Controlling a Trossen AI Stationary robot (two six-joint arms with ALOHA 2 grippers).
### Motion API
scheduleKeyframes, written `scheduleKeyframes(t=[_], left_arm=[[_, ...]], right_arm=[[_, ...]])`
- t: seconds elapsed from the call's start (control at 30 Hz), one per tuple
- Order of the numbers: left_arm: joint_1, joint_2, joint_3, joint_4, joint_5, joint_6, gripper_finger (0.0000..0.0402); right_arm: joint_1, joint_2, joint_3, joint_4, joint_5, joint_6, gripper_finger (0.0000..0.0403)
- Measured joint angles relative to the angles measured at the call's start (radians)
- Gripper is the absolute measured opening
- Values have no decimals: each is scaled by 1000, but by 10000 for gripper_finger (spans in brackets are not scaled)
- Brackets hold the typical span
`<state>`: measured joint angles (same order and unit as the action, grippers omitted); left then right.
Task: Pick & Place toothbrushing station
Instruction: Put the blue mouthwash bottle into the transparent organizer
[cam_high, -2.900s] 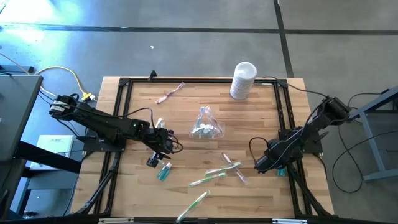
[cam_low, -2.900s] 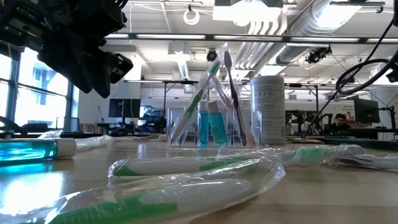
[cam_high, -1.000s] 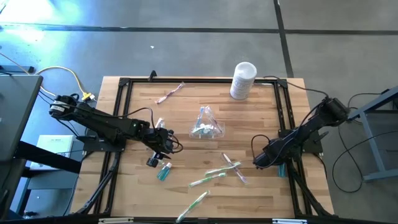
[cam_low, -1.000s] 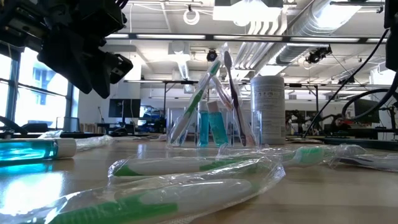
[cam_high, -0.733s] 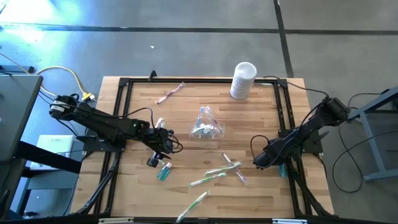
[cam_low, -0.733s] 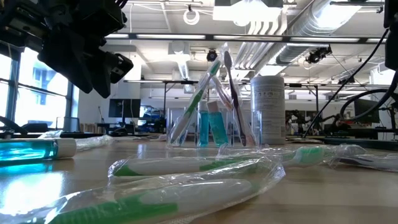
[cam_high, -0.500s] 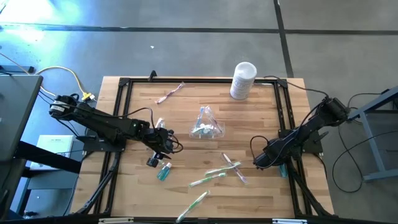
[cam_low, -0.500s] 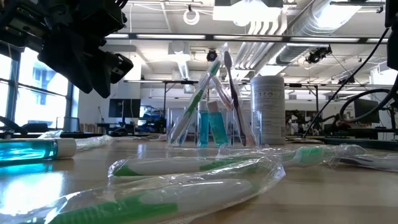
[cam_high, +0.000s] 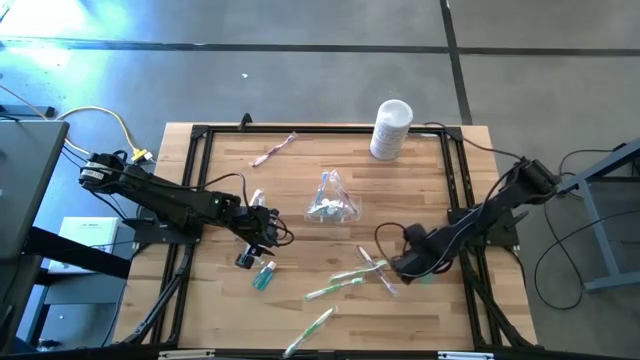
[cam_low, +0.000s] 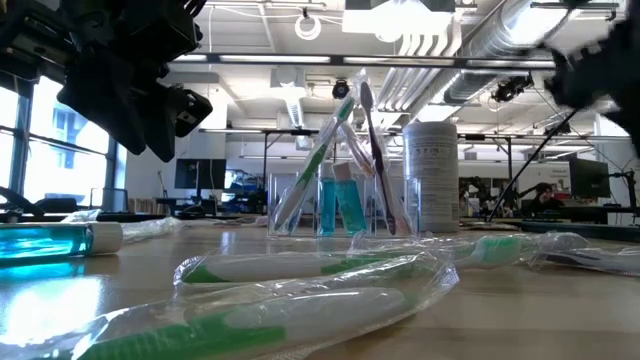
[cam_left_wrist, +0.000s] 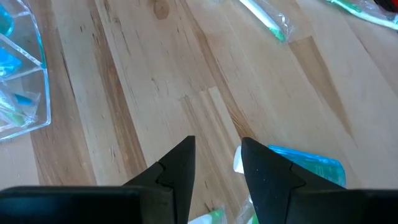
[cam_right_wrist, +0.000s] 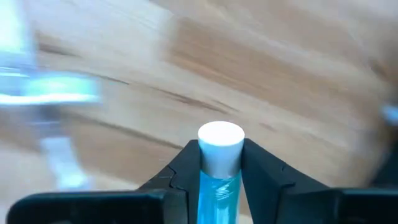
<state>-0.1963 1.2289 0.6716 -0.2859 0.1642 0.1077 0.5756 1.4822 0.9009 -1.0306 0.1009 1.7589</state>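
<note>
Right gripper (cam_right_wrist: 221, 163): its two dark fingers (cam_right_wrist: 261, 171) are clamped on a small teal tube (cam_right_wrist: 219, 168) with a white cap, the cap standing out past the fingertips. From above, this gripper (cam_high: 398, 266) sits over the table's (cam_high: 230, 160) right half, just beside the loose toothbrushes (cam_high: 345, 283); a second ago it was farther right, at the frame rail, with wider fingers.

Left gripper (cam_left_wrist: 216, 163): fingers a narrow gap apart, holding nothing, above bare wood with a second teal tube (cam_left_wrist: 308, 167) lying just beyond them. From above it (cam_high: 270, 232) hovers left of centre, unchanged from the earlier frames.

Clear plastic cup (cam_high: 333, 205): upright near the table's middle, holding toothbrushes and teal tubes. The white canister (cam_high: 390, 129) stands at the far edge; its printed text (cam_low: 430, 155) is too small to read.
</note>
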Motion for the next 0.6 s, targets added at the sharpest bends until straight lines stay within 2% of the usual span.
scheduleKeyframes(t=[0.2, 0.27, 0.33, 0.43, 0.6], left_arm=[[0, 0, 0, 0, 0, -11, 127], [0, 0, 0, 1, 0, -11, 127], [0, 0, 0, 2, 0, -11, 127], [0, 0, 0, 6, 0, -11, 127], [0, 0, 0, 7, 0, -10, 127]], right_arm=[[-27, -2, 119, 108, 327, -319, 83], [-52, -3, 123, 204, 422, -483, 83], [-88, -3, 123, 334, 472, -659, 83], [-153, -2, 123, 532, 469, -917, 83], [-258, 27, 124, 811, 326, -1235, 83]])
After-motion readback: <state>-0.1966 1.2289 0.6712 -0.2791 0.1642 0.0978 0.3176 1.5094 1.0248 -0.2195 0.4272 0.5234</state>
